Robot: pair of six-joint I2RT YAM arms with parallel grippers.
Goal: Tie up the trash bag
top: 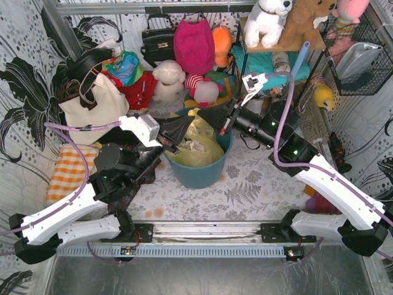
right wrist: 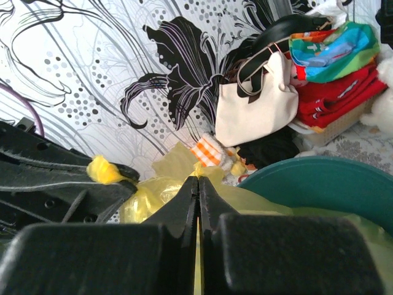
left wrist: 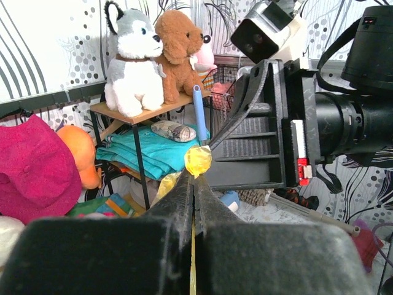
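Observation:
The trash bag point(top: 198, 142) is thin yellow-green plastic with crumpled white paper showing through. It sits inside the round teal bin point(top: 198, 175) at the table's middle. My left gripper point(top: 179, 133) is shut on a pinch of the bag's rim above the bin's back middle; in the left wrist view point(left wrist: 194, 179) a yellow tuft point(left wrist: 198, 161) sticks out past its tips. My right gripper point(top: 223, 125) is shut on the bag's rim right beside the left gripper's tips; in the right wrist view point(right wrist: 198, 179) yellow film point(right wrist: 169, 165) spreads beyond its tips.
A cream canvas tote point(top: 92, 110) stands at the back left, with an orange-checked cloth point(top: 70, 169) in front of it. Plush toys, a pink hat point(top: 193, 43) and folded clothes crowd the back. A shelf with stuffed dogs point(left wrist: 144, 67) stands at the back right, beside a wire basket point(top: 362, 55).

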